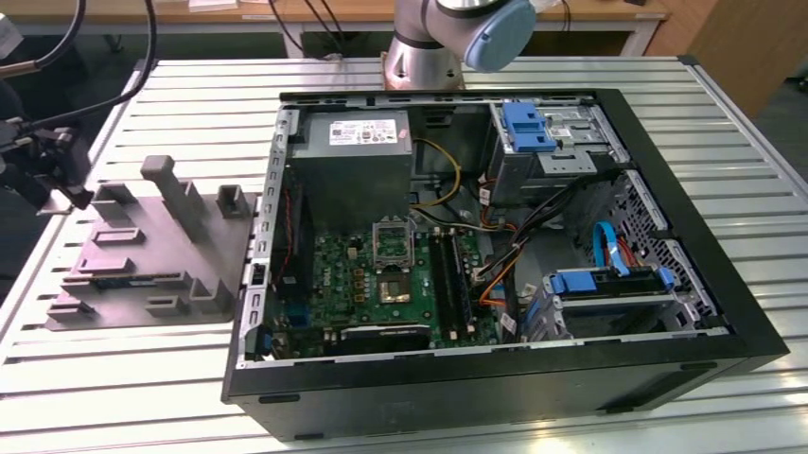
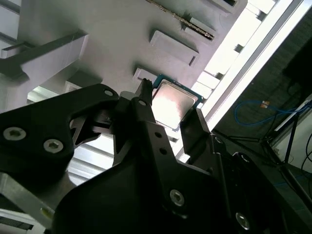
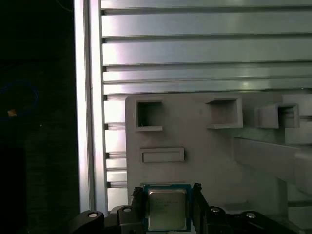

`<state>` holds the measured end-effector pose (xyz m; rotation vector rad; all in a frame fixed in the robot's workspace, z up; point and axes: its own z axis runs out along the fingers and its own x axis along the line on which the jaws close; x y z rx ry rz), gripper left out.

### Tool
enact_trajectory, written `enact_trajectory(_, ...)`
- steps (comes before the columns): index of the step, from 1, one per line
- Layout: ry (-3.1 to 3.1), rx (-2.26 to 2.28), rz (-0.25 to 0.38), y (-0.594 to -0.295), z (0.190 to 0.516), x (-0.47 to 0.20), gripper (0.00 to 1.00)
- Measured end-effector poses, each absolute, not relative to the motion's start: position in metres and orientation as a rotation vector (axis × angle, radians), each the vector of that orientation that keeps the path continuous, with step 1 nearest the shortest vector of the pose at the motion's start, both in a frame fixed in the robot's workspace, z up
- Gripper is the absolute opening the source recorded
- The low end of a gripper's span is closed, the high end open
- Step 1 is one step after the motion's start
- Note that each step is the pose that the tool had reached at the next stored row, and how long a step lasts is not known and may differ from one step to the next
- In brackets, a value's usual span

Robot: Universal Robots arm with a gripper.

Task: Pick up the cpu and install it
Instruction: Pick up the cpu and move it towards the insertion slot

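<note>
The cpu (image 3: pixel 167 209) is a thin square chip with a pale metal top and a green rim. It sits between the two black fingers of my gripper (image 3: pixel 167 191), which touch its opposite edges. In the second wrist view the cpu (image 2: pixel 171 104) shows the same way in the gripper (image 2: pixel 170 100). Behind it lies the grey moulded fixture (image 3: pixel 195 136), also seen in the second wrist view (image 2: pixel 122 29). In the exterior view my gripper (image 1: pixel 57 182) hangs at the far left, over the edge of the fixture (image 1: pixel 139 270). The motherboard socket (image 1: pixel 389 246) lies inside the open computer case (image 1: pixel 745 322).
The case stands on a slatted aluminium table (image 1: pixel 151 378) to the exterior view's right of the fixture. Inside it are a power supply (image 1: pixel 354 156), blue drive brackets (image 1: pixel 528 128) and loose cables (image 1: pixel 531 236). The arm's base (image 1: pixel 423 47) stands behind the case. The table edge (image 3: pixel 87 122) runs beside the fixture.
</note>
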<state>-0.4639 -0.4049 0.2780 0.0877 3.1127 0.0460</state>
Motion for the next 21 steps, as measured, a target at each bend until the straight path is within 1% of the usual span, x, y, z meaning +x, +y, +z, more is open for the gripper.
enact_trajectory(13,3.113,0.088,0.046,-0.405,0.304,-0.464,0.47)
enact_trajectory(21,3.113,0.088,0.046,-0.405,0.33,-0.464,0.47)
